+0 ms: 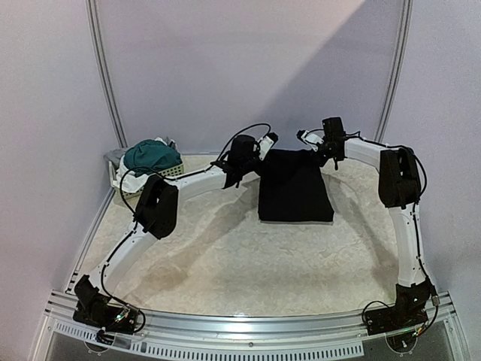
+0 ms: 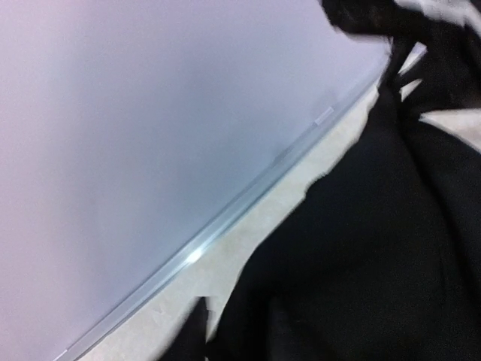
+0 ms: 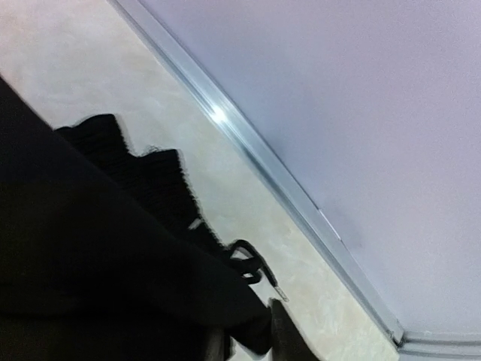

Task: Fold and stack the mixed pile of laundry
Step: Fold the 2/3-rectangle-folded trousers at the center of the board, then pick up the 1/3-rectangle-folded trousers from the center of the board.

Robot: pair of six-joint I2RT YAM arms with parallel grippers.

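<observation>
The long black trousers (image 1: 294,186) lie as a folded rectangle on the far middle of the table. My left gripper (image 1: 254,156) is at their far left corner and my right gripper (image 1: 326,154) at their far right corner. In the left wrist view the black cloth (image 2: 376,248) fills the lower right and runs between the jaws of my left gripper (image 2: 233,338). In the right wrist view my right gripper (image 3: 252,342) is opening at the trousers (image 3: 90,263) beside the ribbed waistband and a black drawstring (image 3: 252,263). The teal-green shorts (image 1: 152,156) and the white cloth (image 1: 129,181) sit in the basket.
The pale perforated basket (image 1: 174,171) stands at the far left of the table, near the left arm's elbow. The back wall and its metal rail (image 2: 225,222) run just behind the trousers. The marbled tabletop (image 1: 248,263) stretches toward the arm bases.
</observation>
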